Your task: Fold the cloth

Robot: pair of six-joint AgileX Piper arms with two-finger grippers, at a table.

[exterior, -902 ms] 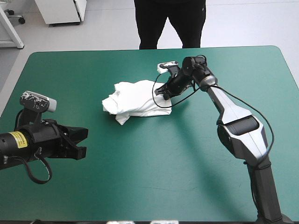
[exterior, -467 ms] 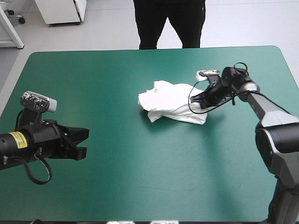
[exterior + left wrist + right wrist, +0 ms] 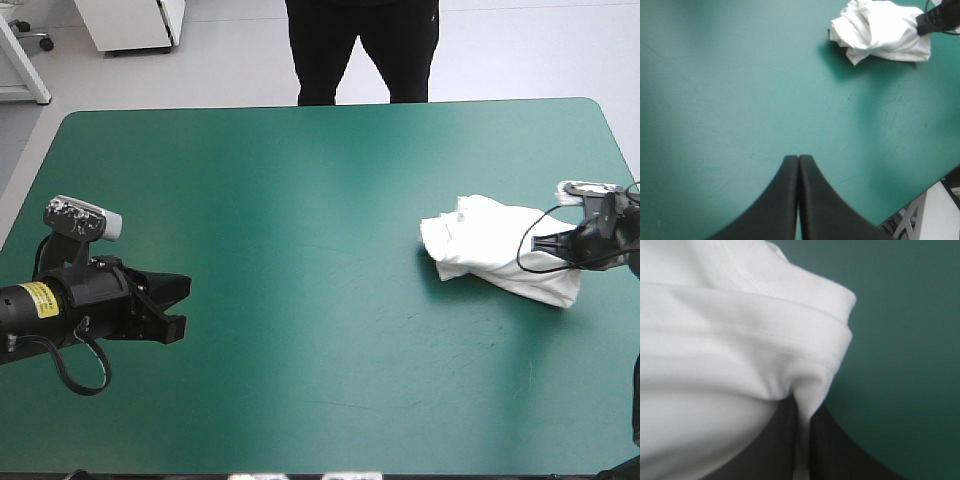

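The jaws of the right gripper pinch the crumpled T-shirt near the teal-green cover's right edge; the left gripper's are pressed together, well apart.

table teal-green | on it: T-shirt, white crumpled heap | nr right edge

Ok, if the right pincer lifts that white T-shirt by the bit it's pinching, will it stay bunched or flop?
Probably flop: the T-shirt lies in a soft crumpled heap, so it should hang and unfurl. Likely light too: the thin fabric puckers where the right pincer nips it.
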